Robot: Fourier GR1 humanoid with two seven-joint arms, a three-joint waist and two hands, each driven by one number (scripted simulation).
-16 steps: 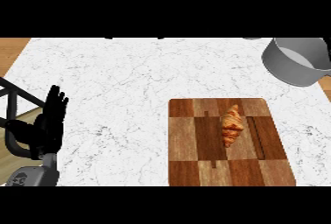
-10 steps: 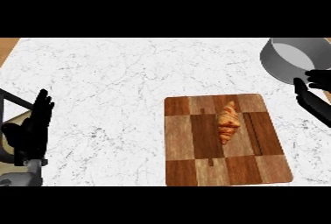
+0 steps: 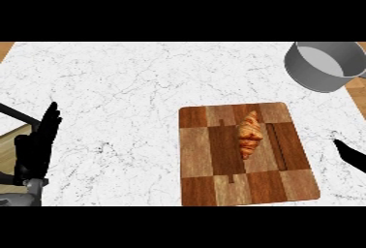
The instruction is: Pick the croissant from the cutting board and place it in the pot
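A golden-brown croissant (image 3: pixel 250 134) lies lengthwise on the upper middle of a wooden checkered cutting board (image 3: pixel 214 184). A grey metal pot (image 3: pixel 325 65) stands at the counter's far right corner, its inside showing nothing. My left hand (image 3: pixel 39 145) rests open at the left edge, fingers pointing up, far from the board. Only a black tip of my right hand (image 3: pixel 352 156) shows at the right edge, just right of the board and apart from the croissant.
The white marble counter (image 3: pixel 129 97) spreads left of the board. Its left edge runs near my left hand, with a dark frame (image 3: pixel 18 114) and wood floor beyond. The pot sits close to the counter's right edge.
The view has shifted, so the board and pot sit slightly differently in frame. My right hand has dropped lower at the right edge, with less of it showing. The croissant stays on the board.
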